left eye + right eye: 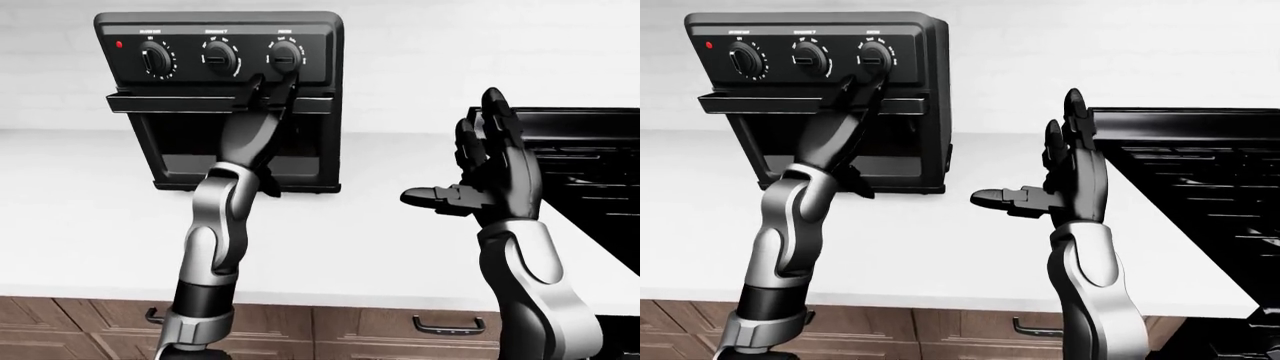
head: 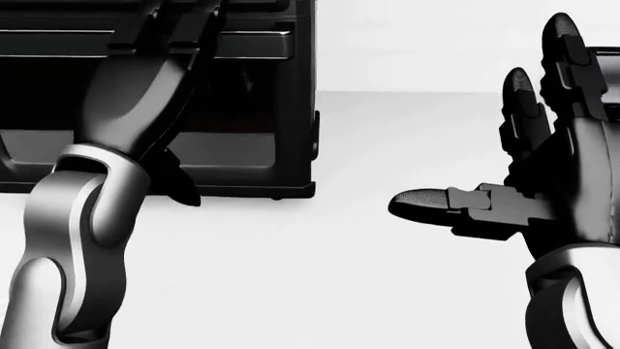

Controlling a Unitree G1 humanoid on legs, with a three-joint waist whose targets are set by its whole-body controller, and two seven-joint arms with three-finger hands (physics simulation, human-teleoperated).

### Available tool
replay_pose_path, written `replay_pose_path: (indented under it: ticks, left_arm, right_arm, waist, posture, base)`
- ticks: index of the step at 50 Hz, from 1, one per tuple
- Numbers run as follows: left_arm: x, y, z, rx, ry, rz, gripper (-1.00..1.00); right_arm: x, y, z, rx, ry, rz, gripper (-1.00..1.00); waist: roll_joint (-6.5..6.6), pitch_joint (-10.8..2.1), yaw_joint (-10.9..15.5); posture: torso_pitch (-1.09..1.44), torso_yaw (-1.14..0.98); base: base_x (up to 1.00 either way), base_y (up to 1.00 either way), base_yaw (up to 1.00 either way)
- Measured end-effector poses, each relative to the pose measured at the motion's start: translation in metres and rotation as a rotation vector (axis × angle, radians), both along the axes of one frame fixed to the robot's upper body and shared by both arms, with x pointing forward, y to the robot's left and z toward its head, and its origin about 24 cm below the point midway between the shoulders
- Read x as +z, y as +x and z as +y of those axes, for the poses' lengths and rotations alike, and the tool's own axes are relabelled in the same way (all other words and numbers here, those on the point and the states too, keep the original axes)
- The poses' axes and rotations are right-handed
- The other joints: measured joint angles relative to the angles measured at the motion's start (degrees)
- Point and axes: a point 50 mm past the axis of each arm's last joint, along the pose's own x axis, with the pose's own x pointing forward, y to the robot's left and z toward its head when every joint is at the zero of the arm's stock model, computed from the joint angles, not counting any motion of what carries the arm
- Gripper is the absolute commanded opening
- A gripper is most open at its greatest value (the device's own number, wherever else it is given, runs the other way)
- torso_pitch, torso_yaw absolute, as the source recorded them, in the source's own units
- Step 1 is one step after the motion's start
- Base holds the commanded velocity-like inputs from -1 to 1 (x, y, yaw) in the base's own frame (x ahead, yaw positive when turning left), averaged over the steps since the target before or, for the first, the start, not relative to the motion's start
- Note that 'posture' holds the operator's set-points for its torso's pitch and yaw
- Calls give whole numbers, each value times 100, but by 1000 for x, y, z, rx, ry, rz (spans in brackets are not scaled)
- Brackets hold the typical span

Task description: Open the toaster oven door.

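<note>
A black toaster oven (image 1: 220, 34) stands on the white counter (image 1: 380, 247) at the upper left of the left-eye view, with three knobs (image 1: 157, 58) above its door. The door handle (image 1: 170, 103) is a horizontal bar that stands out a little from the body; the glass door (image 1: 185, 150) below it leans slightly outward. My left hand (image 1: 268, 90) reaches up to the bar's right part, its fingers laid over the bar and its thumb hanging apart below. My right hand (image 1: 455, 150) is open and empty, raised over the counter to the right of the oven.
A black stove (image 1: 590, 165) fills the right side of the eye views, close to my right hand. Wooden drawers with dark handles (image 1: 448, 326) run under the counter edge. A white wall stands behind the oven.
</note>
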Motion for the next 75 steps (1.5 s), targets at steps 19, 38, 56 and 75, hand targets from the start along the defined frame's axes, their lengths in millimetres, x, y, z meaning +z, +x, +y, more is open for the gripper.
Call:
replay_pose_path:
  ticks: [19, 38, 56, 75]
  left_arm:
    - [19, -10, 6, 61, 60, -141, 10]
    - [16, -19, 20, 196, 147, -190, 10]
    - [11, -54, 34, 233, 108, -183, 6]
    - [-13, -102, 30, 196, 113, -87, 17]
  right_arm:
    - [3, -2, -1, -2, 5, -10, 100]
    - [3, -3, -4, -15, 12, -17, 100]
    - [3, -1, -4, -20, 12, -16, 100]
    - [2, -2, -5, -26, 17, -16, 100]
  waist:
    - [55, -88, -110]
    - [130, -175, -199]
    - [198, -212, -238]
    - [122, -146, -149]
  posture:
    - [-33, 0]
    - [-33, 0]
    - [-33, 0]
    - [-33, 0]
  base:
    - [0, 0, 0]
    - [0, 0, 0]
    - [0, 0, 0]
    - [0, 0, 0]
